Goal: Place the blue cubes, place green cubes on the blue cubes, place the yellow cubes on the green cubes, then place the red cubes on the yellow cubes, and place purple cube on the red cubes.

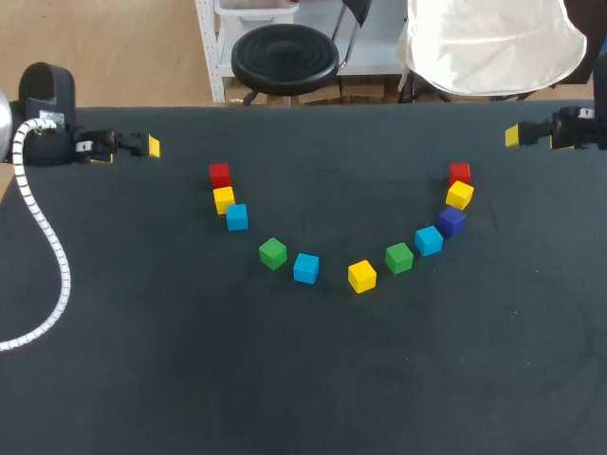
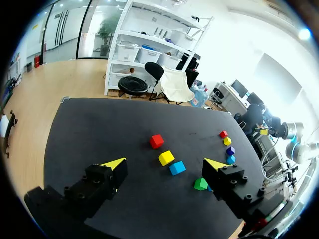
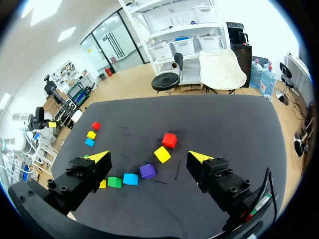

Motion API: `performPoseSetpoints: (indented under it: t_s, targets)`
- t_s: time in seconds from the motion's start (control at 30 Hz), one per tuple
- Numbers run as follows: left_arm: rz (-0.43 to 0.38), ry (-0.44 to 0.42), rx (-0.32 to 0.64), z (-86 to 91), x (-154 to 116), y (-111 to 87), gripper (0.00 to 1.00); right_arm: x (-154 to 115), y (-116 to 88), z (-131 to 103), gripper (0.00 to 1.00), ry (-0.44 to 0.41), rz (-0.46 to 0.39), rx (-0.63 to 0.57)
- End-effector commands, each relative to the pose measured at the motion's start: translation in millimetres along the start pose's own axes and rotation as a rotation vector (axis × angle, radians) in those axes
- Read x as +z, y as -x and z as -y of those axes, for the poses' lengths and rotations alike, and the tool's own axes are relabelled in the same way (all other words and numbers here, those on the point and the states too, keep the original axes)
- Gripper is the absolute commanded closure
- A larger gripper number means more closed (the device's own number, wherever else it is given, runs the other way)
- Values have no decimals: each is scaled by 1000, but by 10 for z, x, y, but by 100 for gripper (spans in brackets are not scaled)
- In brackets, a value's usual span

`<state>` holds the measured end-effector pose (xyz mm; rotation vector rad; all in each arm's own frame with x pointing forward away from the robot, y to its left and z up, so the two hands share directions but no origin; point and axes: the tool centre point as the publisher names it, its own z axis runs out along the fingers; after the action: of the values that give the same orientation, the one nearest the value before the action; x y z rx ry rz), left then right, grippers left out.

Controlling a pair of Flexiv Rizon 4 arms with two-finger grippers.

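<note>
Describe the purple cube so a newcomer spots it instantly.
On the black table, follow the curved row of cubes toward its right end. Third from that end, between a yellow cube and a blue cube, sits the purple cube. It is the only purple one.

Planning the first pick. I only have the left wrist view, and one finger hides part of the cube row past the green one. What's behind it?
Observer: The head view shows a blue cube, a yellow cube and another green cube there.
Operator: Right gripper holding anything?
Observer: No. In its own wrist view the right gripper is open and empty.
Operator: Total count?
Observer: Eleven cubes in one curved row, none stacked.
</note>
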<state>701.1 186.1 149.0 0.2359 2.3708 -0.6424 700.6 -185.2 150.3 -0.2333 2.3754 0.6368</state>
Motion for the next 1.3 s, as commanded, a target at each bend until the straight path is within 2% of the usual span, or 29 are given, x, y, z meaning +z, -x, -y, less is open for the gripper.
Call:
performPoseSetpoints:
  t_s: [0.03,0.27,0.3,0.33,0.43,0.6,0.7,0.73,0.8,1.3]
  targets:
    - [-3,4,-1,12,-5,3,0,-3,-4,-7,0,-3,1,1]
    - [-3,4,-1,12,-5,3,0,-3,-4,-7,0,-3,1,1]
    - [74,-101,-16,38,-34,30,0,-3,-4,-7,0,-3,1,1]
    - [119,-195,11,72,-51,51,0,-3,-4,-7,0,-3,1,1]
    - [165,-388,240,223,-72,21,0,-3,-4,-7,0,-3,1,1]
    - [73,-550,474,391,-100,-12,0,-3,-4,-7,0,-3,1,1]
    - [-34,-733,623,503,-161,-86,0,-3,-4,-7,0,-3,1,1]
    - [-46,-747,668,534,-182,-116,0,-3,-4,-7,0,-3,1,1]
    - [-92,-703,682,558,-177,-138,0,-3,-4,-7,0,-3,1,1]
    - [-92,-703,682,558,-177,-138,0,-3,-4,-7,0,-3,1,1]
